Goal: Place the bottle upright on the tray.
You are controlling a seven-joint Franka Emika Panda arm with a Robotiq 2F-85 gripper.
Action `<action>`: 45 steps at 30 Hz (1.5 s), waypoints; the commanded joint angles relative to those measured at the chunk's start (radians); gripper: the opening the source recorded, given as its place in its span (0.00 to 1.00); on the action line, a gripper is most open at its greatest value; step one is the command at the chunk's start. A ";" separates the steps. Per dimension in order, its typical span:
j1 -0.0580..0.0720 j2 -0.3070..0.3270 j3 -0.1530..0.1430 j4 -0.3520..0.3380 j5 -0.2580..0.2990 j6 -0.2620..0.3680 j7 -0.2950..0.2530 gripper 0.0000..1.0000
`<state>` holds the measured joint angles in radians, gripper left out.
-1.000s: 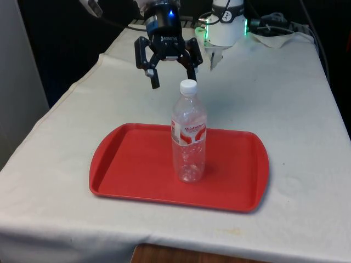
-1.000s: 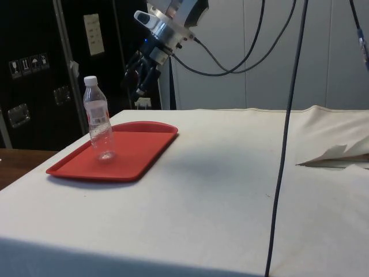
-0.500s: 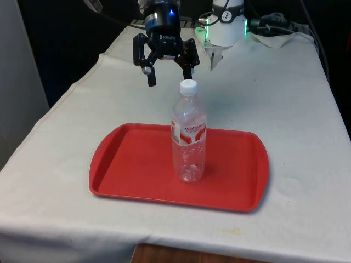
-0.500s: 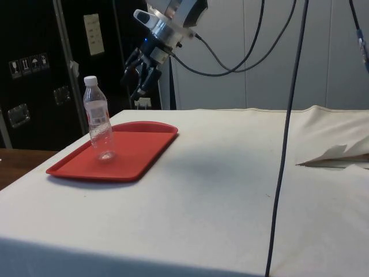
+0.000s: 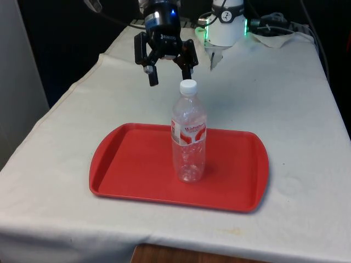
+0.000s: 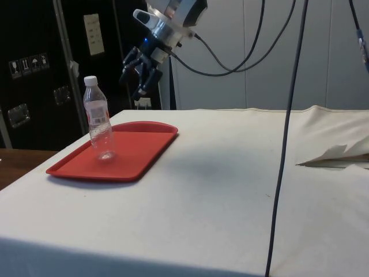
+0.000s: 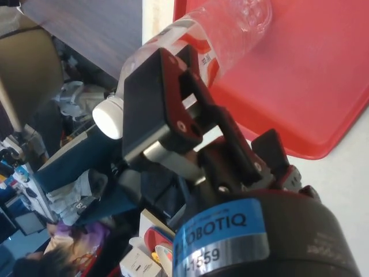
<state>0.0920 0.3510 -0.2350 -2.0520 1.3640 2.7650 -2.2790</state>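
Front view has the clear plastic bottle (image 5: 188,133) standing upright near the middle of the red tray (image 5: 123,170), white cap on and apparently empty — so likely light, thin-walled and easy to tip or dent, best held around the labelled body rather than the cap. Apart from it the tray carries nothing. Above and beyond the cap, the gripper (image 5: 169,72) hangs with fingers spread, holding nothing — clear of the bottle.

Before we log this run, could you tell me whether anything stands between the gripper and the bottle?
Nothing visible does. The water bottle stands upright on the red tray, and the open gripper hangs in the air behind and above its white cap, with only air between them.
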 commanded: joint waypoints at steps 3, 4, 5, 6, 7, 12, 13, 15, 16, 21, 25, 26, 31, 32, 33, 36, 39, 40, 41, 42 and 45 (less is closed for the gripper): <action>0.001 -0.006 -0.002 -0.006 -0.012 -0.007 -0.022 1.00; 0.001 -0.006 -0.003 -0.006 -0.012 -0.011 -0.029 1.00; 0.000 -0.001 -0.001 0.000 0.000 -0.011 -0.029 1.00; 0.001 -0.007 -0.004 -0.006 -0.012 -0.014 -0.036 1.00; 0.000 -0.007 -0.004 -0.006 -0.012 -0.017 -0.044 1.00; 0.001 -0.009 -0.010 -0.005 -0.010 -0.037 -0.087 1.00; -0.001 -0.004 -0.008 0.000 0.000 -0.038 -0.082 1.00; 0.001 -0.010 -0.012 -0.005 -0.011 -0.046 -0.108 1.00; 0.001 -0.011 -0.013 -0.005 -0.011 -0.050 -0.115 1.00; 0.001 -0.014 -0.016 -0.006 -0.012 -0.064 -0.150 1.00; 0.001 -0.016 -0.020 -0.007 -0.009 -0.077 -0.178 1.00; 0.001 -0.017 -0.020 -0.007 -0.007 -0.080 -0.183 1.00; 0.001 -0.014 -0.023 -0.004 -0.003 -0.091 -0.188 1.00; 0.001 -0.013 -0.023 -0.003 -0.003 -0.091 -0.187 1.00; 0.000 -0.013 -0.023 -0.002 -0.002 -0.092 -0.187 1.00; 0.000 -0.012 -0.023 -0.002 -0.002 -0.094 -0.186 1.00; 0.000 -0.011 -0.023 -0.001 -0.002 -0.094 -0.186 1.00; 0.000 -0.011 -0.023 -0.001 -0.001 -0.095 -0.186 1.00; 0.000 -0.011 -0.023 -0.001 -0.001 -0.096 -0.186 1.00; 0.000 -0.011 -0.023 -0.001 -0.001 -0.096 -0.185 1.00; 0.000 -0.011 -0.023 -0.001 -0.001 -0.100 -0.185 1.00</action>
<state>0.0910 0.3400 -0.2580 -2.0530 1.3640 2.6630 -2.4630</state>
